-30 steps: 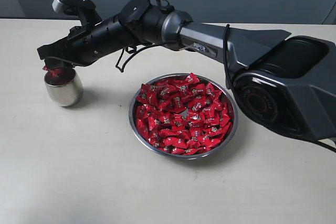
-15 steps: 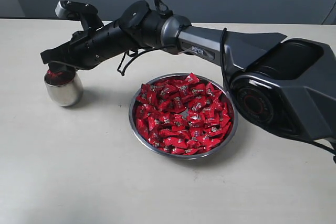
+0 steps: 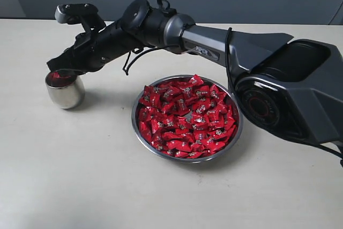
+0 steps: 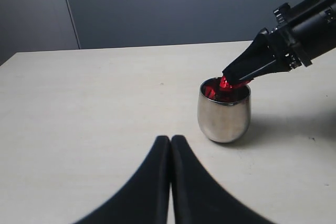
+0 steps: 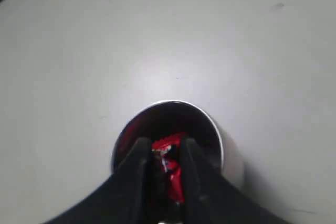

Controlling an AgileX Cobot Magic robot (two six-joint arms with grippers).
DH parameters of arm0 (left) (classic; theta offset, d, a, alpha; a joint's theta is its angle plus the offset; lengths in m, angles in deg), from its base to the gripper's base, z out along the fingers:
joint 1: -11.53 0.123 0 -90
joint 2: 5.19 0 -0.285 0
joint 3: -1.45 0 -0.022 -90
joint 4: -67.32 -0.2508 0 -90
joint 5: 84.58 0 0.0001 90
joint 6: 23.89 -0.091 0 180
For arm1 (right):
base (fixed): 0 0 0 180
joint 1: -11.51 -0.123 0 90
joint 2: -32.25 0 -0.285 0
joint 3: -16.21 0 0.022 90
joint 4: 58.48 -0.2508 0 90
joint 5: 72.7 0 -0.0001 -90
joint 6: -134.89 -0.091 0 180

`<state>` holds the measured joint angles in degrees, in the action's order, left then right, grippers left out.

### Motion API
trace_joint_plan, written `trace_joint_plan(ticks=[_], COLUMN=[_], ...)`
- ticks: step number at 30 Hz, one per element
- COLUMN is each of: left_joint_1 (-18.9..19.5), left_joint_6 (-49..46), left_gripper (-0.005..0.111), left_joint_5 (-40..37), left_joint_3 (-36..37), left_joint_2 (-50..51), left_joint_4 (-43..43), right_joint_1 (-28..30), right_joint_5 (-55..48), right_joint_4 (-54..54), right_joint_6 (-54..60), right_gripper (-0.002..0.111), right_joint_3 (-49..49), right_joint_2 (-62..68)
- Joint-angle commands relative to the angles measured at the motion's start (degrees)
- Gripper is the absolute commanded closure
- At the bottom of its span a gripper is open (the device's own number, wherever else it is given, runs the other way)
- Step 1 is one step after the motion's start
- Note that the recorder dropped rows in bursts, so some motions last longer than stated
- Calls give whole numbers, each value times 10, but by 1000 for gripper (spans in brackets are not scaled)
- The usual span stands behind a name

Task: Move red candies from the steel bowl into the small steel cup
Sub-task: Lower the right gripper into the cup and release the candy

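We hold our right gripper (image 3: 56, 70) just above the mouth of the small steel cup (image 3: 64, 93), its jaws narrowed on one red candy (image 5: 169, 163) that hangs over the opening. More red shows inside the cup. The steel bowl (image 3: 186, 160) sits beside the cup on the surface (image 3: 80, 186), heaped with red candies (image 3: 185, 116). Our left gripper (image 4: 170, 141) is pressed together, empty, well away from the cup.
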<state>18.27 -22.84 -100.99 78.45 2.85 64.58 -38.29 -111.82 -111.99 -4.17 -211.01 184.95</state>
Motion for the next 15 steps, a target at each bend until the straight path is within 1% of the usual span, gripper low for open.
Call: trace_joint_plan(ticks=[1,15], left_joint_1=[0,0], left_joint_6=[1,1], left_gripper=[106,106], left_joint_5=[1,1], left_joint_3=[2,2], left_joint_2=[-3,-3], left_joint_4=[1,1], right_joint_1=[-9,-13], right_joint_5=[-6,-3], right_joint_4=[87,83], right_joint_6=[17,59], right_gripper=[109,109], right_joint_3=[-25,-35], right_joint_2=[-3,-3])
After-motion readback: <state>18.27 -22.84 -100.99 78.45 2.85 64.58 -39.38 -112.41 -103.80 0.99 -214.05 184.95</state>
